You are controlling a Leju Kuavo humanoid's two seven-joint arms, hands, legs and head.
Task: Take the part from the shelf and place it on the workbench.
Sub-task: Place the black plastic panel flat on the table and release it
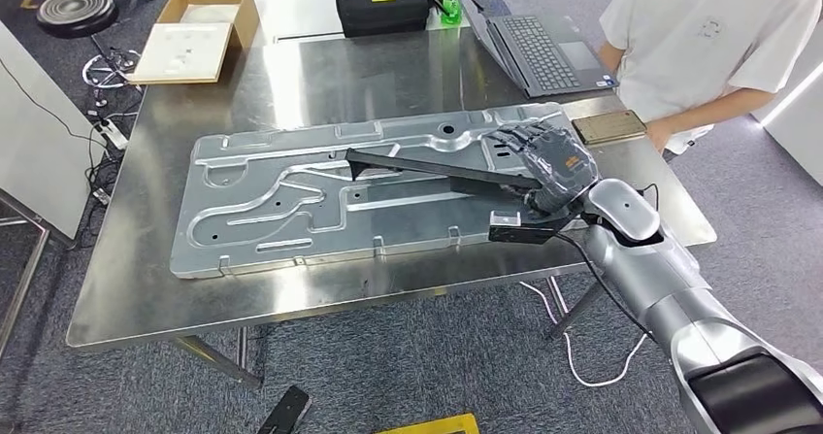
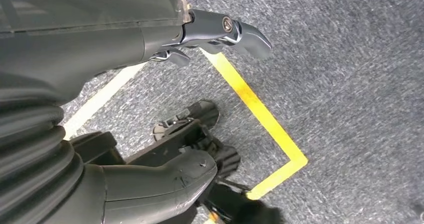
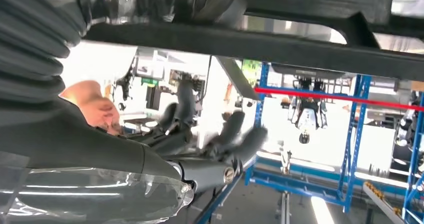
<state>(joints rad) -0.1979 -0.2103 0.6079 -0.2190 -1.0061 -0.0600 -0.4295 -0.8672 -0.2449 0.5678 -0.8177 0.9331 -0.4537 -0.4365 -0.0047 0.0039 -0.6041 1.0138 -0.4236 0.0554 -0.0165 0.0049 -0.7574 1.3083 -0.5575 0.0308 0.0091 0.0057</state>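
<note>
The part, a long black metal frame with cutouts, lies on the large stamped silver panel on the steel workbench. My right hand rests over the frame's right end with its fingers spread. The right wrist view shows those fingers apart and not wrapped around the black frame, which crosses beside them. My left hand hangs over the grey floor and holds nothing.
A person in a white shirt stands at the table's far right corner, near a brown flat pad. A laptop, a black case and a cardboard box sit at the back. Yellow tape marks the floor.
</note>
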